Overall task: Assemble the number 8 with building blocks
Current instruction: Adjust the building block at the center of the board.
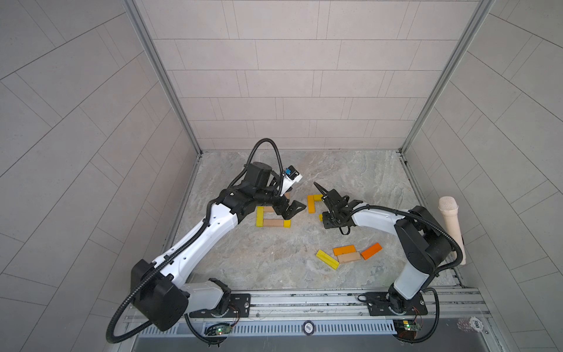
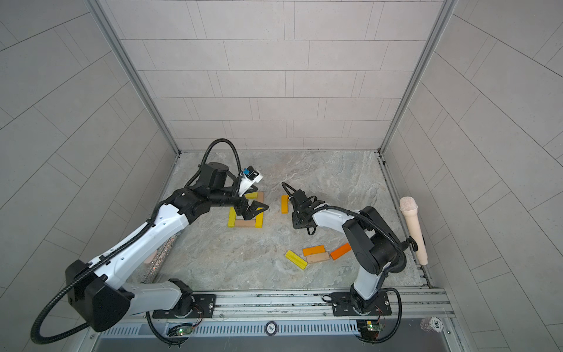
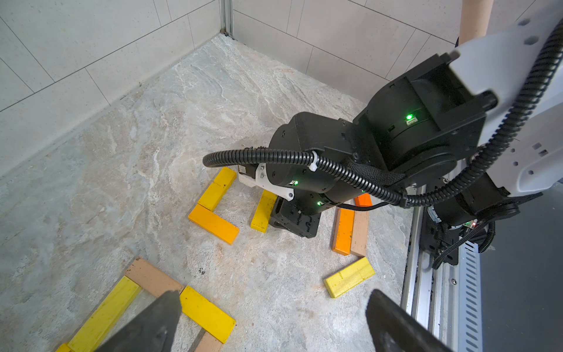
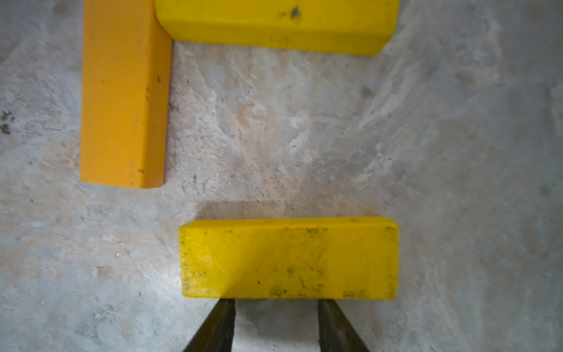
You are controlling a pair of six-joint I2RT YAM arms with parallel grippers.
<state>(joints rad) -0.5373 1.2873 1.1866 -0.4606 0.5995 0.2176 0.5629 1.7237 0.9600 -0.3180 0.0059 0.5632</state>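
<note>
Now right claw (image 4: pixel 275 301) half-closed, gripping nothing; tips at near edge of yellow block (image 4: pixel 289 259), which I judge gets nudged toward orange block (image 4: pixel 125 91) ahead, closing 1 loop of 8. Left claw (image 3: pixel 274 294) wide open, empty, above square of blocks (image 1: pixel 272 223).

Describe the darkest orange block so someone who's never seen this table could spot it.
Find the right arm; four loose blocks lie on the stone tabletop beside it. The darkest orange block is the tilted one nearest that arm. Its neighbours are a paler orange block, a tan block and a yellow block.
</note>
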